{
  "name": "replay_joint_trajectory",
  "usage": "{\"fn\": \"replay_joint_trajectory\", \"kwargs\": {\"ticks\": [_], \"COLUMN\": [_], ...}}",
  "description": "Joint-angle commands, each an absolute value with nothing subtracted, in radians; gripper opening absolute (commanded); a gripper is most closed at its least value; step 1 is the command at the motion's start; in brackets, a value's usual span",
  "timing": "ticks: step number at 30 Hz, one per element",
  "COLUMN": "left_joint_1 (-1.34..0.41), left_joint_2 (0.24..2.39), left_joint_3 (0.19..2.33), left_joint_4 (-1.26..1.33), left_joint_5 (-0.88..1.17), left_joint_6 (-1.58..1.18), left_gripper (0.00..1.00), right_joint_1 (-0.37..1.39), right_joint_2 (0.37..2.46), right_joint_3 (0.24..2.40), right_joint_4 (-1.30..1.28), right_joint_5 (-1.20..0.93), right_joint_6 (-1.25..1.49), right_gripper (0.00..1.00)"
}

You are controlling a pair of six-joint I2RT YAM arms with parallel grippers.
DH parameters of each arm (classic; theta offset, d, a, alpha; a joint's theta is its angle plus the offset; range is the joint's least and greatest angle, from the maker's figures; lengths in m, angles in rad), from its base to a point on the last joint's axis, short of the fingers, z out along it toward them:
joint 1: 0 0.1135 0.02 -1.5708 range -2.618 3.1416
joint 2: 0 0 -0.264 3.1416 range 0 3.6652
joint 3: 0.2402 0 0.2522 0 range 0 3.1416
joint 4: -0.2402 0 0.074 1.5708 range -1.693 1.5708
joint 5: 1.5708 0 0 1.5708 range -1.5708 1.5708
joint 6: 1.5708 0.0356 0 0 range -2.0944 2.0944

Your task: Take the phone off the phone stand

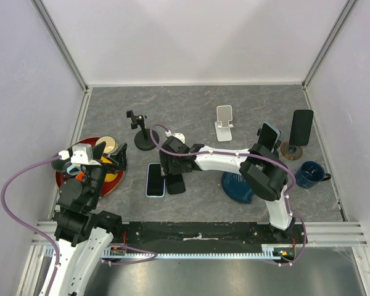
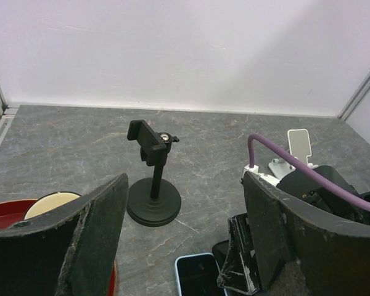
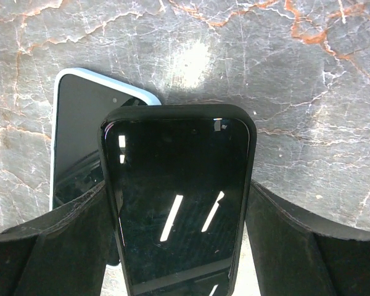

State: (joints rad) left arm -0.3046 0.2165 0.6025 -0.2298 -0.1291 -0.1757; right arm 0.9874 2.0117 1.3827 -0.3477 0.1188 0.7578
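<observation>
Fingers (image 3: pixel 55 246) of the right gripper (image 3: pixel 177 197) spread astride the black phone (image 3: pixel 179 148), probably releasing it flat on the table (image 3: pixel 296 61); left gripper (image 2: pixel 184 185) spread, idle.

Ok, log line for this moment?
left jaws open | right jaws astride black phone, grip unclear | black stand empty

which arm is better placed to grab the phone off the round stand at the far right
Right. That phone and its round stand are on the right arm's side; the left gripper hangs far off over the red plate.
</observation>
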Motion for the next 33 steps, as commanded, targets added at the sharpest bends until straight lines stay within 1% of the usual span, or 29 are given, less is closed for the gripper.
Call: {"fn": "replay_joint_trajectory", "kwargs": {"ticks": [1,4,8,14,19,20,25,26,27,33], "left_joint_1": [-0.311,-0.313,-0.314,-0.314,-0.314,-0.314,-0.316,-0.314,-0.314,-0.314], "left_joint_2": [0.206,0.204,0.201,0.201,0.201,0.202,0.209,0.207,0.209,0.207], "left_joint_3": [0.601,0.601,0.600,0.600,0.601,0.600,0.601,0.601,0.601,0.600], "left_joint_4": [-0.193,-0.192,-0.192,-0.192,-0.192,-0.192,-0.193,-0.195,-0.193,-0.193], "left_joint_5": [-0.140,-0.140,-0.140,-0.140,-0.140,-0.140,-0.141,-0.143,-0.141,-0.141], "left_joint_6": [-0.192,-0.192,-0.189,-0.189,-0.189,-0.190,-0.190,-0.190,-0.190,-0.190], "left_gripper": [0.81,0.81,0.81,0.81,0.81,0.81,0.80,0.80,0.80,0.80], "right_joint_1": [0.999,1.000,0.999,0.997,0.996,0.996,0.999,0.999,0.999,1.000], "right_joint_2": [2.020,2.000,1.980,1.948,1.965,1.971,1.990,1.990,1.990,1.959], "right_joint_3": [1.385,1.361,1.327,1.259,1.253,1.259,1.284,1.285,1.285,1.298], "right_joint_4": [-0.339,-0.365,-0.403,-0.419,-0.420,-0.419,-0.419,-0.420,-0.420,-0.417], "right_joint_5": [0.164,0.219,0.245,0.279,0.262,0.252,0.225,0.229,0.236,0.225], "right_joint_6": [0.818,0.810,0.801,0.810,0.804,0.796,0.782,0.778,0.773,0.744], "right_gripper": [0.61,0.61,0.65,0.69,0.76,0.80,0.90,0.95,0.97,0.98]}}
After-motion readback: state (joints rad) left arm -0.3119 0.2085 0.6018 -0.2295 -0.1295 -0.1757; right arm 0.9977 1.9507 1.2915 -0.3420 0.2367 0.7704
